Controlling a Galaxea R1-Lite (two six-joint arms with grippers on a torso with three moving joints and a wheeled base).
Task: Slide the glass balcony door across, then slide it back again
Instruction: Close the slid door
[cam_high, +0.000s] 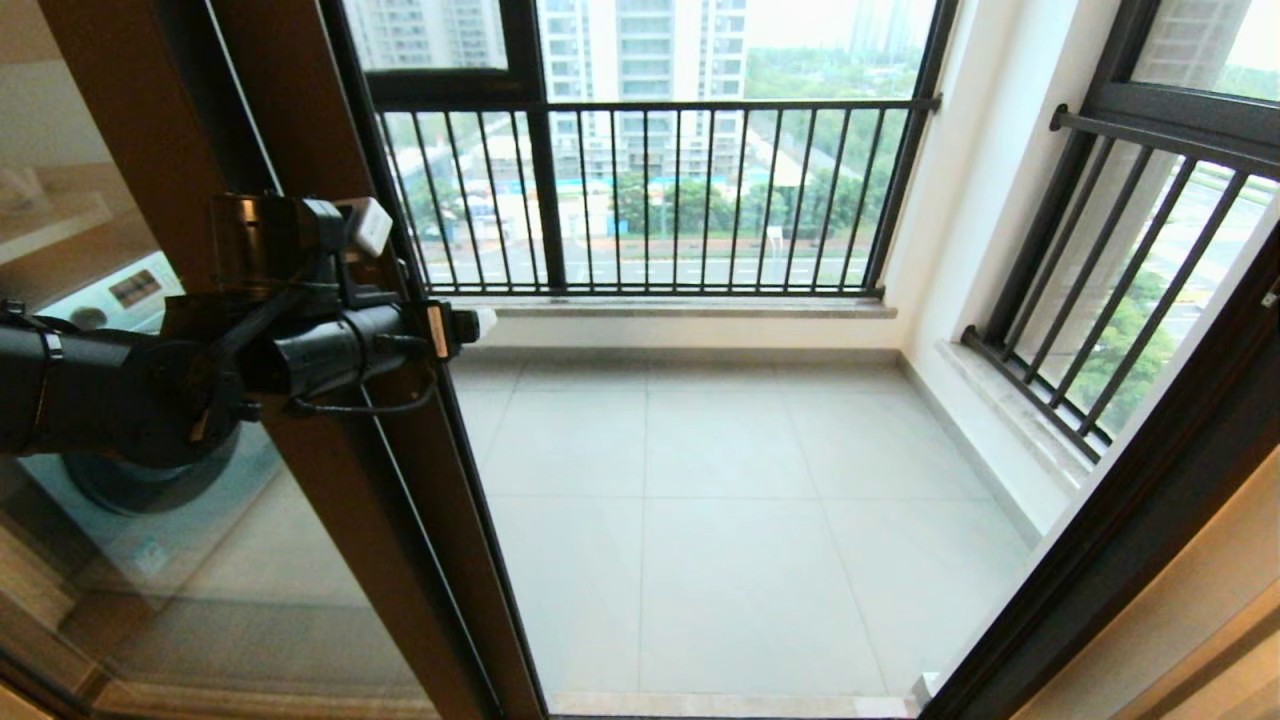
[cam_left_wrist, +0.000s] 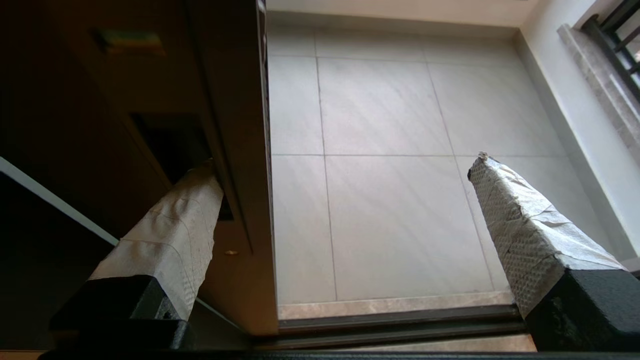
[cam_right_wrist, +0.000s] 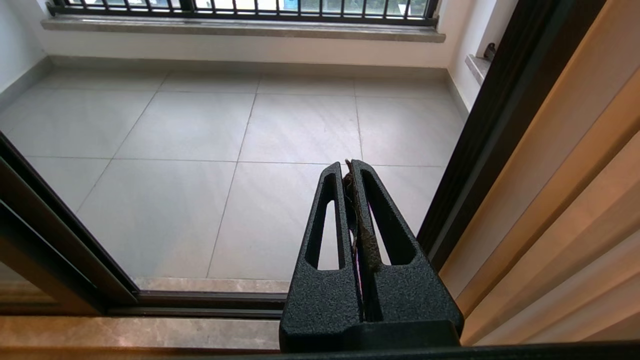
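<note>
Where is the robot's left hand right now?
In the head view the left gripper is on the left, open, at the glass door's brown frame edge, beside the open doorway.

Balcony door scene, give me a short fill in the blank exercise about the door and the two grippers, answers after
1. The left gripper is ____, one finger against the glass balcony door frame.
2. The right gripper is ____.
3. The doorway onto the tiled floor stands ____.
4. Black ____ guard the balcony windows.

Answers: open; shut; open; railings
</note>
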